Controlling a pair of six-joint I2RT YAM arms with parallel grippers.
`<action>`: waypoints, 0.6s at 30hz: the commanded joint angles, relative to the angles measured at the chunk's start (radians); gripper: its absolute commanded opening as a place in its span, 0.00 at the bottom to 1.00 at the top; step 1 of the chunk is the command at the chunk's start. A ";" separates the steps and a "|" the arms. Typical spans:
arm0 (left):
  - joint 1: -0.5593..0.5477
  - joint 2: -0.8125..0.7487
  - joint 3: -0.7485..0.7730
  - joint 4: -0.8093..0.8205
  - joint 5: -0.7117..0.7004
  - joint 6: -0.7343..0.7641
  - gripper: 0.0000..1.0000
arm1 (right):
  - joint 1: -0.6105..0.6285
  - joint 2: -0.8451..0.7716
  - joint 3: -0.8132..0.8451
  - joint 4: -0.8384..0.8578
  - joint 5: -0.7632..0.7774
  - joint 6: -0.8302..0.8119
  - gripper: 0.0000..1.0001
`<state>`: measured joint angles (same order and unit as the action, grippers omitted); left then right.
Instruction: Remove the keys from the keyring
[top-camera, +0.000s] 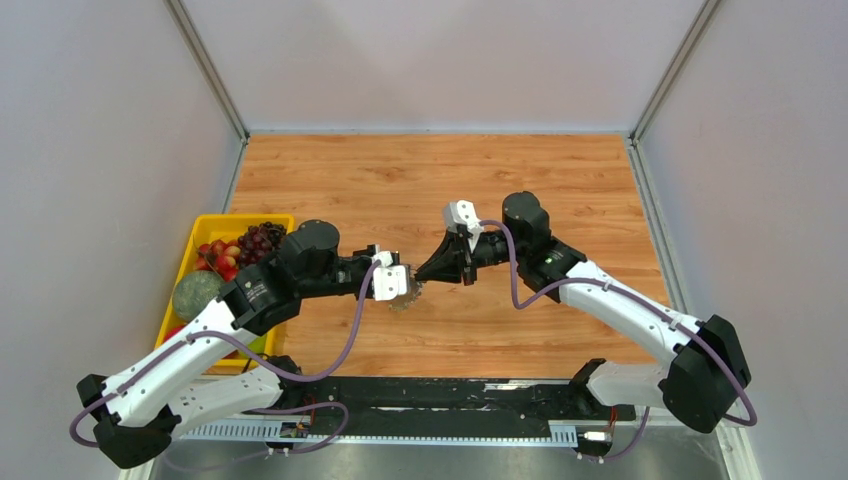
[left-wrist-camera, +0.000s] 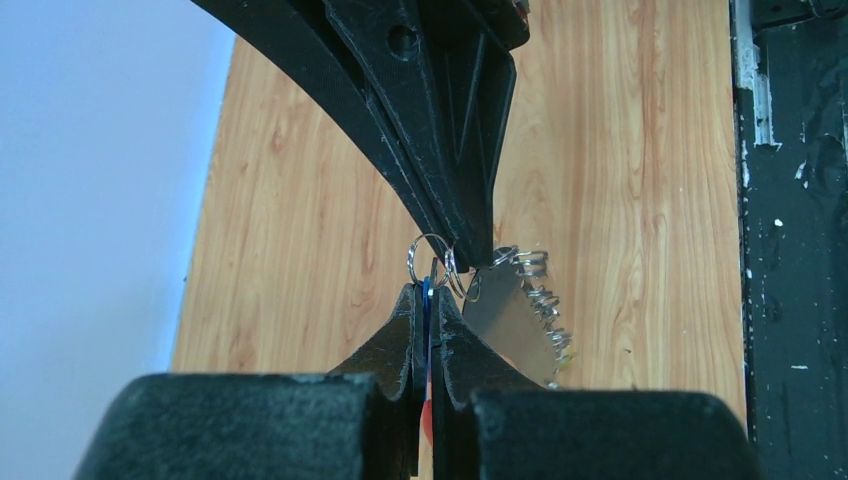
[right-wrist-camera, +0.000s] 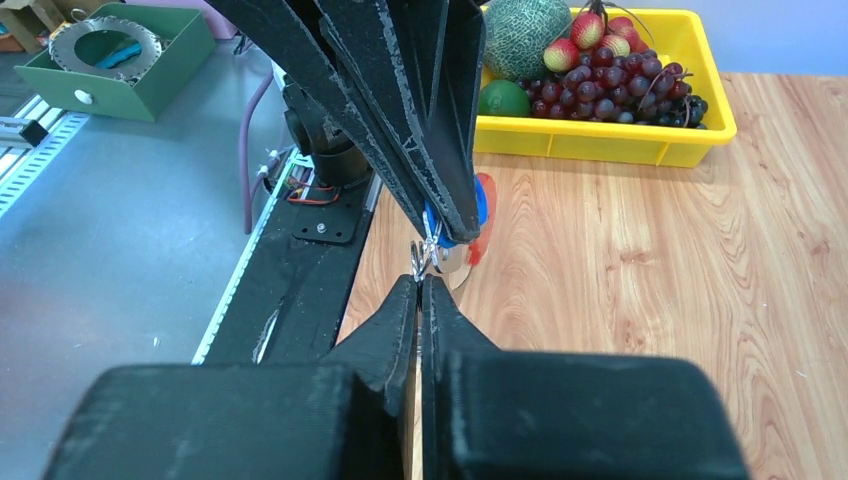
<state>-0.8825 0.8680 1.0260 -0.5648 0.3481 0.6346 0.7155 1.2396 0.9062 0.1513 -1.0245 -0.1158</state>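
Wood table (top-camera: 400, 180) | silvery keyring (left-wrist-camera: 500, 305) (red clip) | left gripper (left-wrist-camera: 428, 295) clamps blue key (right-wrist-camera: 450, 238) | right gripper (right-wrist-camera: 420, 285) pinches keyring

No legible txt, labels, brands, nos. or signs in any view.

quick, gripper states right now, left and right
left gripper: closed, holding the blue-headed silver metal key
right gripper: closed, holding the small silver metal keyring

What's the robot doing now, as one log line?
left gripper: shut on keys | right gripper: shut on keyring | status: keys not yet off
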 joint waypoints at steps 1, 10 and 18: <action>0.000 -0.018 0.005 0.056 0.018 0.007 0.00 | 0.004 -0.020 0.029 0.023 0.011 -0.005 0.00; -0.001 -0.019 -0.016 0.071 -0.008 0.010 0.00 | 0.000 -0.073 0.050 0.041 0.094 0.175 0.00; 0.001 -0.016 -0.028 0.078 -0.041 0.010 0.00 | -0.045 -0.143 -0.019 0.124 0.160 0.329 0.00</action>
<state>-0.8822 0.8600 1.0115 -0.4923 0.3233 0.6350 0.7048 1.1549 0.8989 0.1577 -0.9142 0.0948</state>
